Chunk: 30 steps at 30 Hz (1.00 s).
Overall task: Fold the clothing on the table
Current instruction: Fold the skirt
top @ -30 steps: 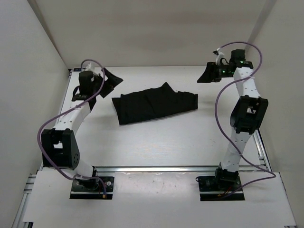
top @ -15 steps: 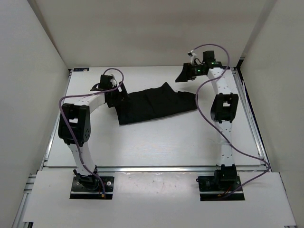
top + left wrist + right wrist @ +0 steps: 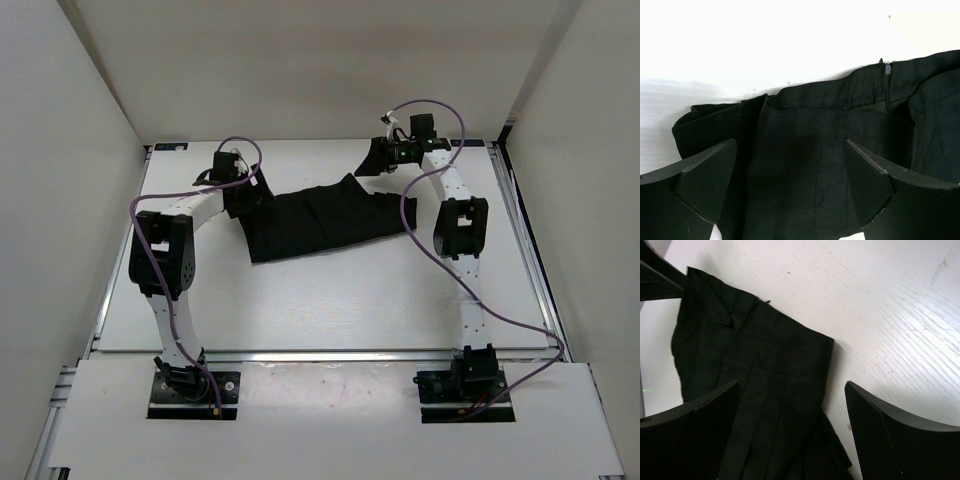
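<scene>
The clothing point(image 3: 320, 218), a black pleated garment, lies crumpled on the white table point(image 3: 330, 300) toward the back. My left gripper point(image 3: 245, 195) hovers open over its left end. In the left wrist view the two fingers straddle the dark fabric point(image 3: 805, 130), and the gripper point(image 3: 790, 185) holds nothing. My right gripper point(image 3: 378, 160) hangs open above the garment's back right corner. In the right wrist view that gripper point(image 3: 790, 430) spans the folded waistband corner point(image 3: 765, 365), with its right finger over bare table point(image 3: 890, 315).
White walls point(image 3: 90, 130) close in the table on the left, back and right. An aluminium rail point(image 3: 330, 353) runs along the near edge, in front of both arm bases. Purple cables point(image 3: 410, 210) loop off both arms.
Both arms swung inward to the garment: the left gripper down over its left end, the right gripper leftward to its back right corner. The right jaws widened.
</scene>
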Each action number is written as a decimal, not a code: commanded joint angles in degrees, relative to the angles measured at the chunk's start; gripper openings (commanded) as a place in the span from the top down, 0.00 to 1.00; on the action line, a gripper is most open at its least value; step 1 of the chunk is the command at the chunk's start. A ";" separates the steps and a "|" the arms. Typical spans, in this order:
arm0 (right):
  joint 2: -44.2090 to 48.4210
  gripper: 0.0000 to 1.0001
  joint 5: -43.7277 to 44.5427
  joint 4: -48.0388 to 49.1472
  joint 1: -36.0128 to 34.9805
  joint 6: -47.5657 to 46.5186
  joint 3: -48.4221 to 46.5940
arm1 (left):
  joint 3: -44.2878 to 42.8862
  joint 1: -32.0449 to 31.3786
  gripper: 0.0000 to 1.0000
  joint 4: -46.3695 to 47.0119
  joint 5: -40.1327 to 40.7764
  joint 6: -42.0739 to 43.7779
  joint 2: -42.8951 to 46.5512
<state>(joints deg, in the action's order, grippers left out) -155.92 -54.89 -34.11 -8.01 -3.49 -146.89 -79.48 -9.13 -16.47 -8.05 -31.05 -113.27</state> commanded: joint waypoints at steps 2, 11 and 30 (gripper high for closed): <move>-2.02 0.10 2.34 0.98 -0.69 -1.78 -1.73 | 0.11 0.16 0.01 0.74 0.67 -0.06 0.51; -3.34 0.15 -1.27 1.59 -0.34 5.14 -0.68 | 1.00 0.07 0.02 3.11 -0.56 -1.30 -0.54; -5.54 0.41 -6.36 2.11 -0.78 11.21 -0.33 | 0.29 -0.20 0.16 5.39 -3.10 -3.23 -3.53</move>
<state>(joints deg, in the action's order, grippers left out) -161.32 -59.05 -32.86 -8.45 6.39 -146.78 -78.46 -9.23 -12.75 -9.78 -33.71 -116.88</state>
